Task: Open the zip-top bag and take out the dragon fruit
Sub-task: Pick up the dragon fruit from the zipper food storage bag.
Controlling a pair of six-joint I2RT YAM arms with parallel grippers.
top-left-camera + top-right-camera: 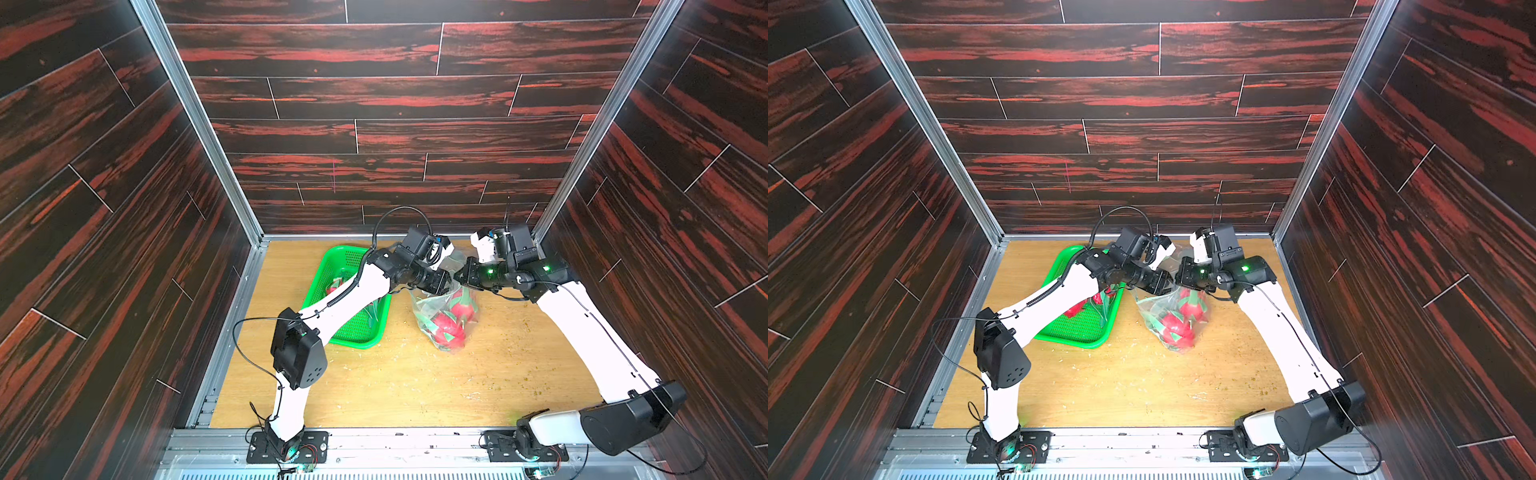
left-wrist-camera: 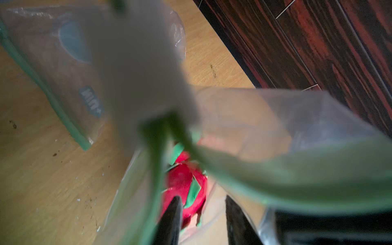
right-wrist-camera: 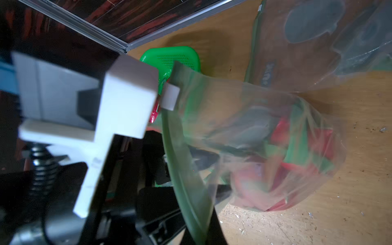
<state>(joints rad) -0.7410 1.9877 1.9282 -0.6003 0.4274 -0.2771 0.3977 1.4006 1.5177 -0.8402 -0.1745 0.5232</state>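
A clear, crinkled plastic zip-top bag [image 1: 428, 309] stands on the pale wood-grain surface [image 1: 395, 386], its soft film slumped around smooth, oval, bright red toy dragon fruit [image 1: 446, 326] with flat, pointed green scales. The bag's mouth gapes; its green zip strip curls in a loose loop and carries a small white blocky slider [image 3: 170, 96].

The right gripper [image 1: 459, 277] is pressed together, pinching the green rim of the bag at its top. The left gripper [image 2: 202, 199] reaches into the mouth with its dark fingers spread; a red fruit shows between and beyond them, and contact cannot be judged through the blur.

Just beside the bag lies a bright green, rounded-rectangular perforated plastic basket [image 1: 338, 250], partly covered by the left arm. At least one more red fruit [image 1: 1077, 309] rests on its mesh floor. Fine crumbs [image 1: 494, 374] are scattered over the surface near the bag.
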